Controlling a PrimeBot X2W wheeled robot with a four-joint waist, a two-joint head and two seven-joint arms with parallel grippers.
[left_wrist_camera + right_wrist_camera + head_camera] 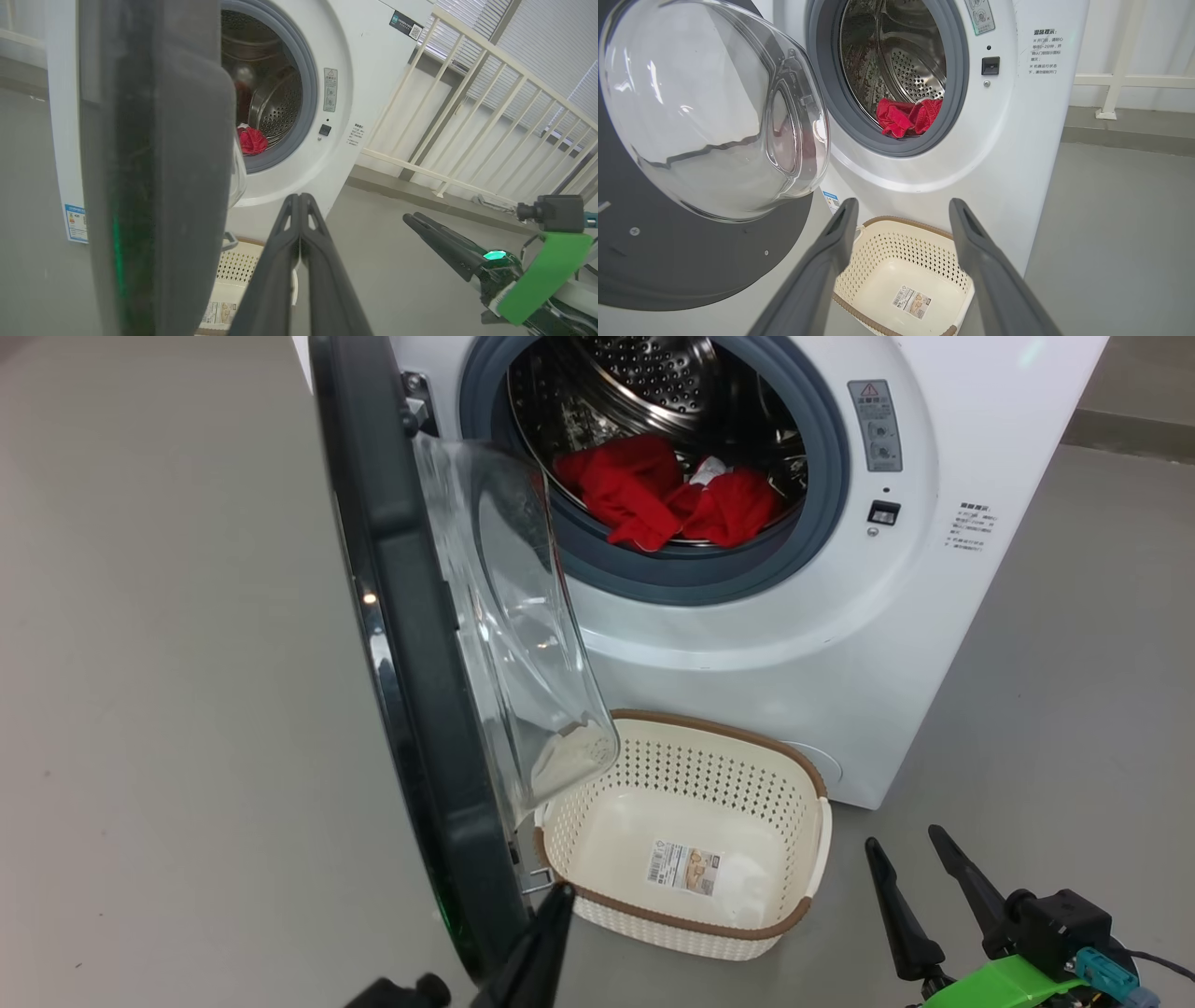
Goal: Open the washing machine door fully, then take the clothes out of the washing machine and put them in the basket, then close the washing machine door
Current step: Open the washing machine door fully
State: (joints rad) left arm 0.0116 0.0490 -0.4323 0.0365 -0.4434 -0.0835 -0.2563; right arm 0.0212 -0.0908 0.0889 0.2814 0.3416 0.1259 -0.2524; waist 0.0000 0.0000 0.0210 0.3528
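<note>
Clothes (667,495) lie soft, light and crumpled low inside the washing machine (934,616), probably best pinched at a raised fold, while the left gripper (299,200) is closed empty and the right gripper (902,207) spread open

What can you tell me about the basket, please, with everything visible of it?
The basket is small, rectangular, cream plastic, with rounded corners, perforated walls, a brown woven-look rim and a side handle. It stands upright and empty on the grey floor, close before the washing machine; a paper sticker is on its bottom. In the head view the glass of the washing machine door overlaps its left rear corner; whether they touch is unclear.
</note>
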